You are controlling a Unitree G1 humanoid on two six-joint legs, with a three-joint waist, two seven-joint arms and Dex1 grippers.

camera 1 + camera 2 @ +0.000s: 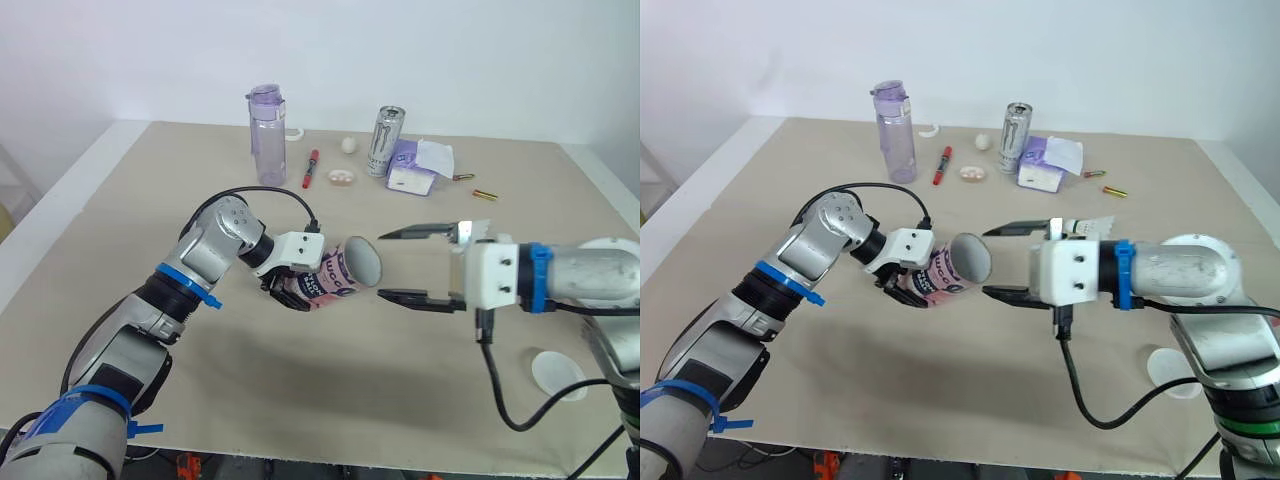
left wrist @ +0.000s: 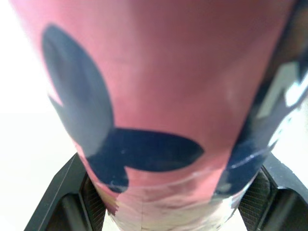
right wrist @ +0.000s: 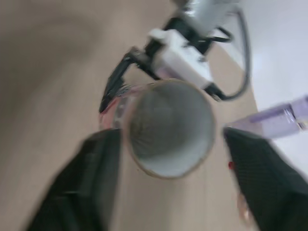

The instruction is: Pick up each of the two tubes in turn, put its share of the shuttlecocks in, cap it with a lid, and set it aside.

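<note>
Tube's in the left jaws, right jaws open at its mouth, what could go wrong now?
The right jaws stand open just off the rim of the tube; an off-centre push could knock it askew in the left jaws. The tube is held nearly on its side, so whatever goes in might slide back out. The white lid sits beside the right arm's cable, which could drag it.

The silver can [image 1: 386, 140] at the upper middle of the frame bore a dark claw-shaped M mark. Dark lettering on the pink tube [image 1: 333, 277] could not be read.
</note>
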